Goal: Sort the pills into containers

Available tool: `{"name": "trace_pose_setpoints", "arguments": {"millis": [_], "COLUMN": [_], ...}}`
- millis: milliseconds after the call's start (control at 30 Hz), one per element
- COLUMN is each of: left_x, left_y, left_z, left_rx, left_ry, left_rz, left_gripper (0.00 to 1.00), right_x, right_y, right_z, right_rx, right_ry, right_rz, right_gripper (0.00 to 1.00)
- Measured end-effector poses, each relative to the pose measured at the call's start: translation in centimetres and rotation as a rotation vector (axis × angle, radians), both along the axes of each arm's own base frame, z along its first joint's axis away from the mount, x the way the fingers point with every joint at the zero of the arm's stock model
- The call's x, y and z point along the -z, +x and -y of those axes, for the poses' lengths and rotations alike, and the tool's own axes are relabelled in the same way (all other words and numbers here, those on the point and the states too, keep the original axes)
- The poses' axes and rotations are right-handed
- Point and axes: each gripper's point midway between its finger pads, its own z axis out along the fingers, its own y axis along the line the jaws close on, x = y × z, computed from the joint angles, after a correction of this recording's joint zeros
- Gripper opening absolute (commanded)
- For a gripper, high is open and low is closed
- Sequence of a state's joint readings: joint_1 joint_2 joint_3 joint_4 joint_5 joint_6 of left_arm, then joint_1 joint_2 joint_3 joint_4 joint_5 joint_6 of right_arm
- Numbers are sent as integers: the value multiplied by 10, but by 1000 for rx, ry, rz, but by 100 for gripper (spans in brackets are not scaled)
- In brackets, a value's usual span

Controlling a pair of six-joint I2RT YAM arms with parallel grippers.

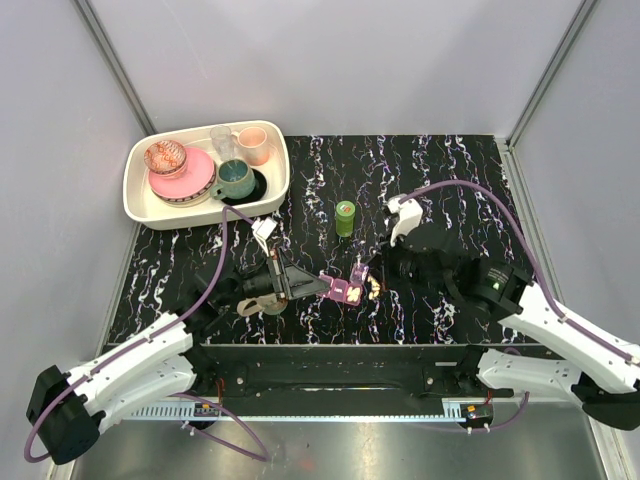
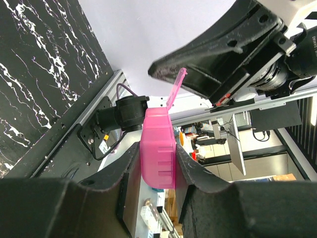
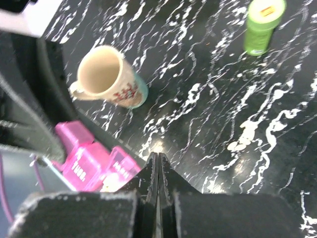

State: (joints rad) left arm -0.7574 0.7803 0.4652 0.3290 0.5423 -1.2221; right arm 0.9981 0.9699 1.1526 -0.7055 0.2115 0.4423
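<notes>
My left gripper [image 1: 322, 287] is shut on the magenta-purple pill box [image 1: 346, 291] and holds it tilted above the table. In the left wrist view the box [image 2: 158, 148] sits between both fingers, with one lid flap [image 2: 177, 87] standing open. My right gripper [image 1: 362, 270] is shut and hovers just above and right of the box. In its wrist view the fingertips [image 3: 157, 161] are pressed together beside the box [image 3: 94, 163]. Small pale pills [image 1: 373, 290] lie right of the box. The lime-green bottle [image 1: 345, 217] stands upright farther back and also shows in the right wrist view [image 3: 262, 22].
A beige mug [image 1: 256, 304] stands upright under my left arm and shows in the right wrist view [image 3: 106, 77]. A white tray [image 1: 140, 210] at the back left holds a pink plate, cups and a glass. Grey walls close in the table.
</notes>
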Motion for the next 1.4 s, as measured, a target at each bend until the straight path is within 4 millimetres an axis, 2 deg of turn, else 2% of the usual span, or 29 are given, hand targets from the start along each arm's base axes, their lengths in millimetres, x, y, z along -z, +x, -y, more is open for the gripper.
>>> {"name": "trace_pose_setpoints", "arguments": {"millis": [133,467,733,967,1000,1033,1100,1133,1233,1400], "left_x": [0,-3,-2,1,1,1,1,1,3,3], "left_y": [0,-1,-1,0,0,0,1,1,3,4], "left_z": [0,-1,-1,-2,-2,-2,-2,-2,-2,-2], "left_rx": [0,-1,-2,-9,-10,-12,-16,-17,-26,-31], "left_ry": [0,-7,-4,8,8,8,8,8,14,15], "left_rz": [1,9,6,-6,-6,-6,-6,-6,-6,-5], "left_gripper": [0,0,0,0,0,0,0,0,0,0], "right_x": [-1,-28,-13,-6,-6,-6,-6,-6,-8,-25], "right_y": [-16,-45,-59,-64,-64,-64,-63,-63,-60,-52], "right_z": [-8,-18,-30,-31,-31,-31,-31,-31,-28,-13], "right_rx": [-95,-260,-357,-381,-381,-380,-379,-377,-357,-278], "right_ry": [44,174,174,167,167,166,164,165,167,198], "right_rz": [-22,3,-61,-86,-86,-86,-85,-85,-68,6], "right_gripper": [0,0,0,0,3,11,30,49,73,79]}}
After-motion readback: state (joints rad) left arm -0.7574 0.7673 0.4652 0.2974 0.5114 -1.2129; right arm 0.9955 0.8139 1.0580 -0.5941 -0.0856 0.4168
